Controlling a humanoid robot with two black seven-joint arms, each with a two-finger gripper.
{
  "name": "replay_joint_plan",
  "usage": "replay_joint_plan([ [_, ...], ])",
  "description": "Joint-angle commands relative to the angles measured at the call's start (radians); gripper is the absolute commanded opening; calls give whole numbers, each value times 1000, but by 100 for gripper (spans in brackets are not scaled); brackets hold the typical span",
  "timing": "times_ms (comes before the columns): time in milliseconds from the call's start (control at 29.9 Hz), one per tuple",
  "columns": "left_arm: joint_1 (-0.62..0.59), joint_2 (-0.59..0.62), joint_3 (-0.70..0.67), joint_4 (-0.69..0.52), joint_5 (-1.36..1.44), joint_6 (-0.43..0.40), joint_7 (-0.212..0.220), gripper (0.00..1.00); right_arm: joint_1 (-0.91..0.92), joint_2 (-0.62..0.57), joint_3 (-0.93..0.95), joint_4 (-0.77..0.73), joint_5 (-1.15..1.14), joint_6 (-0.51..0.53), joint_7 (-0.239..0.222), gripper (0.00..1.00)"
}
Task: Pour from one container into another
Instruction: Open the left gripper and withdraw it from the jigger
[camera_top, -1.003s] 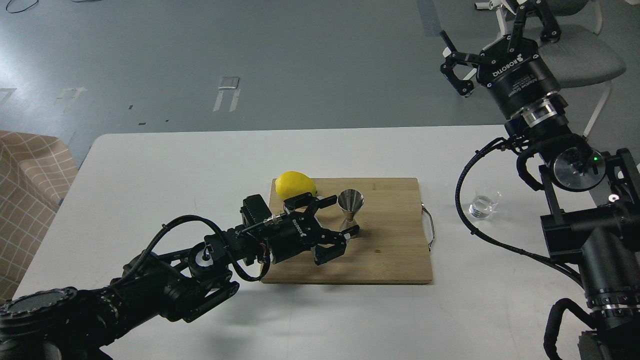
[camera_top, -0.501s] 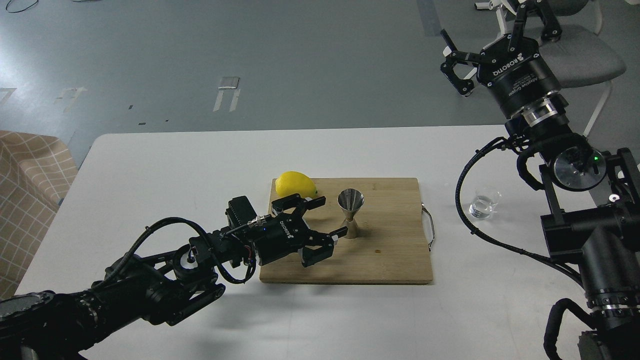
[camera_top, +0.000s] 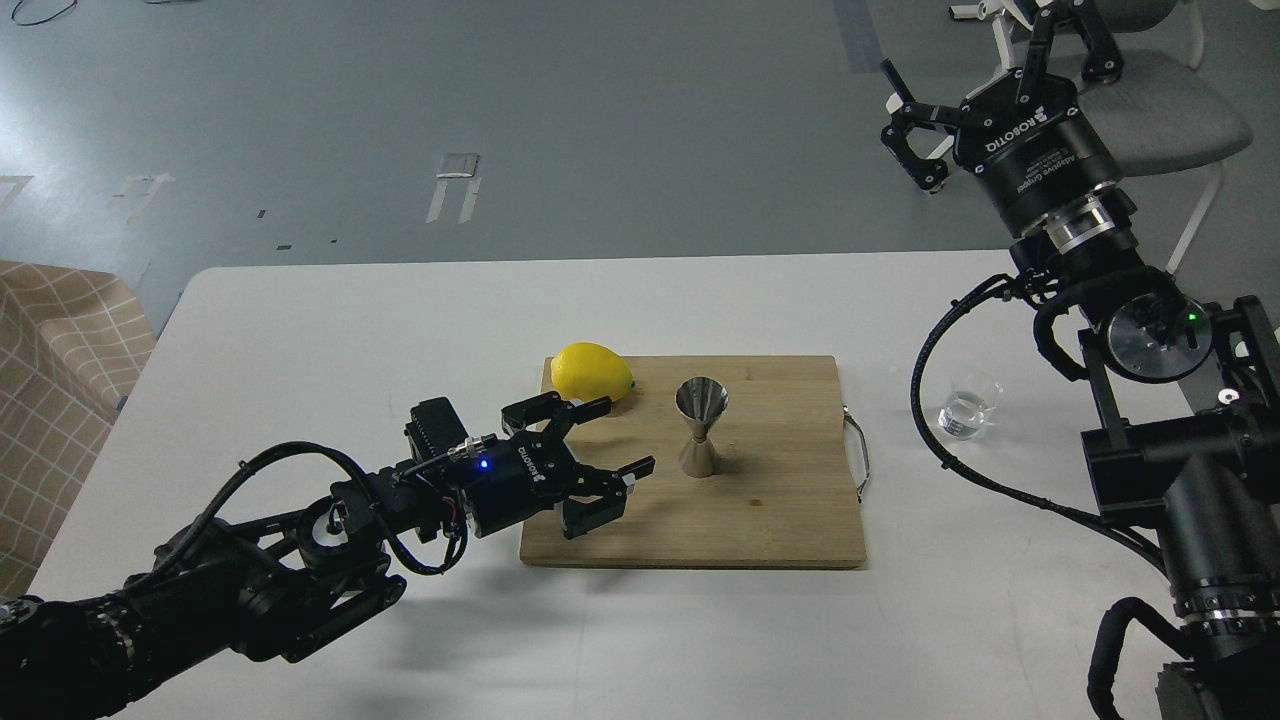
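The steel hourglass jigger (camera_top: 700, 426) stands upright in the middle of the wooden cutting board (camera_top: 790, 500). My left gripper (camera_top: 618, 436) is open, low over the board's left part, a short way left of the jigger and not touching it. The clear glass tumbler (camera_top: 968, 406) stands on the white table to the right of the board, with a little clear liquid in it. My right gripper (camera_top: 990, 60) is open, held high beyond the table's far right edge, well above the tumbler and holding nothing.
A yellow lemon (camera_top: 592, 371) lies on the board's far left corner, just behind my left gripper's fingers. The board has a metal handle (camera_top: 858, 458) on its right side. A grey chair (camera_top: 1170, 110) stands past the table at the top right. My right arm's cable loops near the tumbler.
My left gripper has drawn back to the left, away from the jigger, staying open. The jigger stands where it was. The right arm has barely moved.
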Motion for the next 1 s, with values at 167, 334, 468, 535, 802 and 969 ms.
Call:
replay_joint_plan([
  [167, 5, 76, -15, -40, -9, 0, 0, 87, 2, 0, 0, -2, 0, 0, 0, 100],
  [334, 4, 110, -15, -59, -58, 0, 0, 87, 2, 0, 0, -2, 0, 0, 0, 100],
  [468, 5, 147, -15, -82, -110, 0, 0, 87, 2, 0, 0, -2, 0, 0, 0, 100],
  [535, 4, 161, -15, -83, -138, 0, 0, 87, 2, 0, 0, -2, 0, 0, 0, 100],
  [802, -10, 204, -19, -85, -342, 0, 0, 87, -1, 0, 0, 0, 0, 0, 0, 100],
  [969, -68, 235, -34, -83, -552, 0, 0, 88, -1, 0, 0, -2, 0, 0, 0, 100],
])
